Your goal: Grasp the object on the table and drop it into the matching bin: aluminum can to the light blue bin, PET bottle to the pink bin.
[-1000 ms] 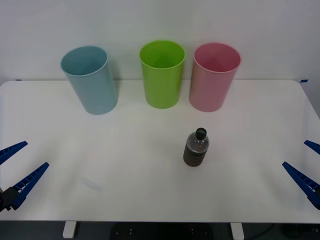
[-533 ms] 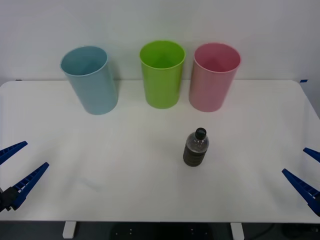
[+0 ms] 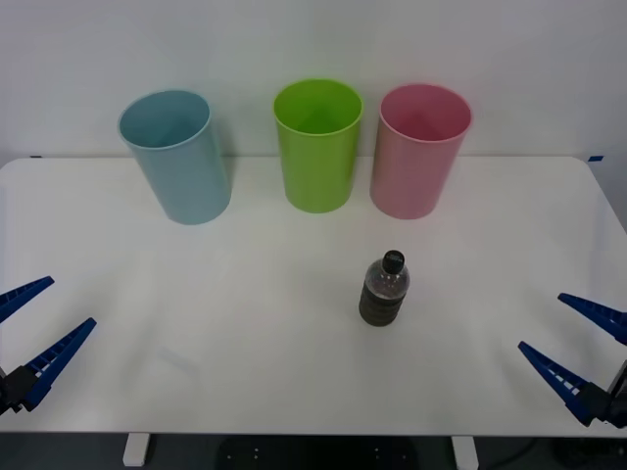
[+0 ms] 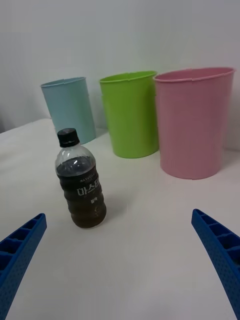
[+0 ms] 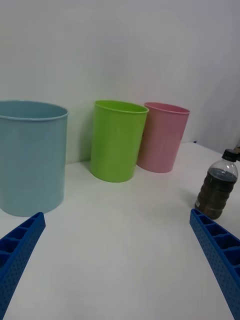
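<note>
pet bottle (image 3: pixel 384 289): small clear bottle, black cap, dark brown liquid, standing upright on the white worktop (image 3: pixel 245 323), a little right of centre and nearer to me than the bins.
pink bin (image 3: pixel 421 150): rightmost of the three along the far edge, upright, mouth open to the top; the bottle stands in front of it and well apart.
lime green bin (image 3: pixel 317 144): middle one, just beside the pink bin (i can't tell whether their walls touch).
light blue bin (image 3: pixel 176 155): leftmost, set apart from the green one by a clear gap.
my right pincer (image 3: pixel 573 343): low over the near right corner of the worktop, fingers spread wide, nothing between them; in its wrist view the bottle (image 4: pixel 81 180) stands ahead between my two blue fingers (image 4: pixel 220 255), with the light blue bin behind.
my left pincer (image 3: pixel 34 333): at the near left edge, fingers also wide apart and empty, far from the bottle.
</note>
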